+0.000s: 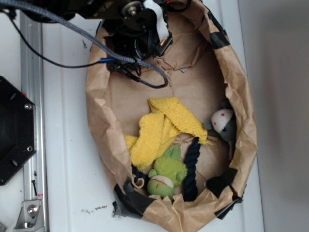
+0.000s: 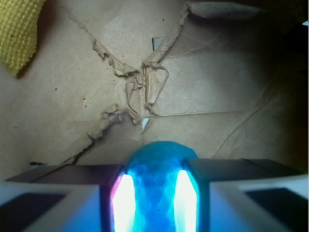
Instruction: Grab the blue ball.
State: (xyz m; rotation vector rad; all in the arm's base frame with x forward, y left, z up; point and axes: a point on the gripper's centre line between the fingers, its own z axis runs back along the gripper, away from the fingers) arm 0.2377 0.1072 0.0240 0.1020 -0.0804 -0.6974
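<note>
Clamped between the gripper's [image 2: 155, 203] two fingers [image 2: 63, 198], the ball [image 2: 159, 164] sits squeezed in the wrist view, its turquoise top bulging out just above torn, creased brown paper [image 2: 140, 92]. From the exterior view the arm [image 1: 140, 29] hangs over the upper end of a paper-lined basket [image 1: 99, 121], hiding the ball there. Farther down the basket lie a yellow cloth [image 1: 161, 128], a grey mouse [image 1: 223, 123] against the right wall, a navy rope [image 1: 191, 169], and a green plush [image 1: 166, 171] beside it at the lower end.
</note>
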